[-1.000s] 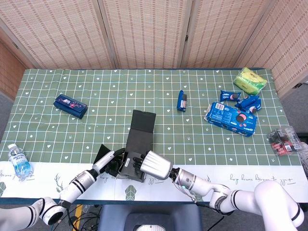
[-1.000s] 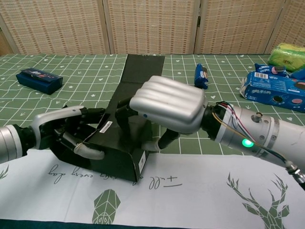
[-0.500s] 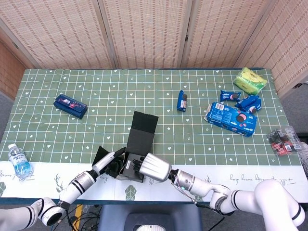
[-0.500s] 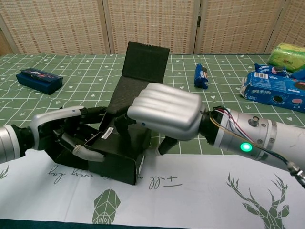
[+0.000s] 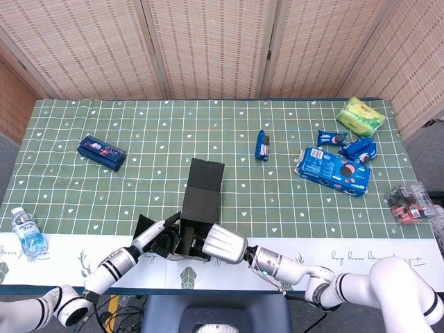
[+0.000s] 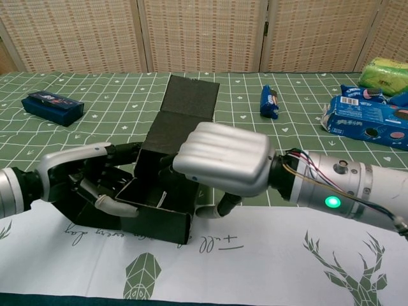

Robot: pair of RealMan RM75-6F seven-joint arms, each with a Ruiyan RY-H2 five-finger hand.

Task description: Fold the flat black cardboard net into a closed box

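The black cardboard box [image 5: 198, 208] [image 6: 167, 156] stands half-formed at the table's near edge, open on top, with its long lid flap [image 6: 186, 95] stretching away from me. My left hand [image 6: 86, 178] [image 5: 158, 239] holds the box's left side, thumb against the front wall and fingers outside the cavity. My right hand [image 6: 223, 158] [image 5: 220, 244] grips the right side from above, its fingers curled down over the box's right wall. A small white label shows inside the cavity. The box's front wall faces me on the white cloth border.
A dark blue packet [image 5: 101, 152] lies far left, a water bottle [image 5: 26, 232] at the left edge. A small blue snack [image 5: 262, 146], a blue cookie pack [image 5: 333, 170], more blue wrappers and a yellow-green bag [image 5: 360, 114] sit to the right. Small packets [image 5: 409, 202] lie at the right edge.
The lid flap rose half a second ago and has dropped back lower. The panel with the label has gone down into the box, so its open cavity now faces up between both hands.
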